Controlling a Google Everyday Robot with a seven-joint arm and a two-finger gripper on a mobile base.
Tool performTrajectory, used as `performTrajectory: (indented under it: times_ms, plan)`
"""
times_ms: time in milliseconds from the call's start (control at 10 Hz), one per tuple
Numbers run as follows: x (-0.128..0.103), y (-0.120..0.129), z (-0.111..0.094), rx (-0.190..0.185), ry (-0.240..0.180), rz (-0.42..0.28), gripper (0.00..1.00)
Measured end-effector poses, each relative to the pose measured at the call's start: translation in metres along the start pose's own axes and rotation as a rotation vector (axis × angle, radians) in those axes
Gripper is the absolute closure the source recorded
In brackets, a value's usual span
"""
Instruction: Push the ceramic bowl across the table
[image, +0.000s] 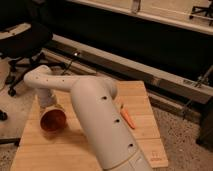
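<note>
The ceramic bowl (52, 120), round, glossy and orange-red, sits on the left part of the light wooden table (145, 131). My white arm fills the middle of the view, bends at an elbow at the far left and comes down onto the bowl. The gripper (49, 105) is at the bowl's far rim, touching or just above it. The arm's last link hides most of the gripper.
An orange carrot (127, 116) lies on the table right of my arm. A small mark (156, 157) is near the table's front right corner. A black office chair (22, 42) stands on the floor at the back left. A dark wall with a metal rail (130, 65) runs behind the table.
</note>
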Motion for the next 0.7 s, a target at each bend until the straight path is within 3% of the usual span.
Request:
performTrajectory:
  times_ms: [400,700]
  plan:
    - [-0.051,0.015,0.001,-0.017,-0.034,0.003,0.2]
    - [-0.092,0.034,0.016,-0.03,-0.091,0.034,0.2]
